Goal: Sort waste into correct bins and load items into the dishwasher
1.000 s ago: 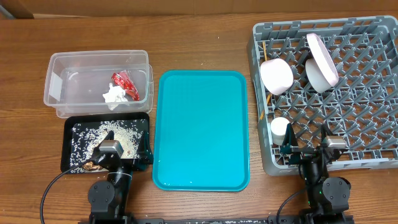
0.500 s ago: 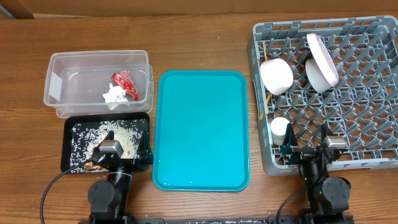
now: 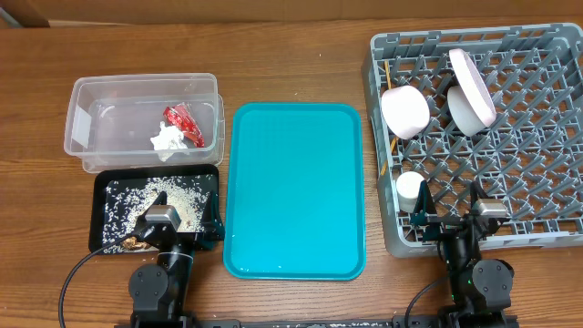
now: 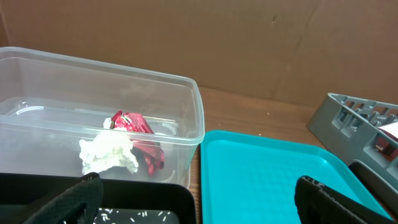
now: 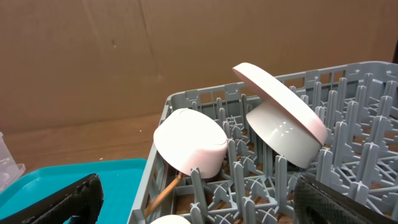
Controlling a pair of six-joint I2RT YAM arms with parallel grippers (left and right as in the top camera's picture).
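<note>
In my left wrist view, only the blurred dark tips of my left gripper show at the two bottom corners; the lower edge cuts off the rest. My right gripper shows the same way. The clear tub runs off the left edge, the black tray is a strip along the bottom, and the dish rack runs off the right. From overhead, my left wrist covers the tray's near edge and part of the brown scraps. The chopsticks lie mostly hidden behind the bowl and the rack wall. The cup is a white sliver at the bottom edge.
</note>
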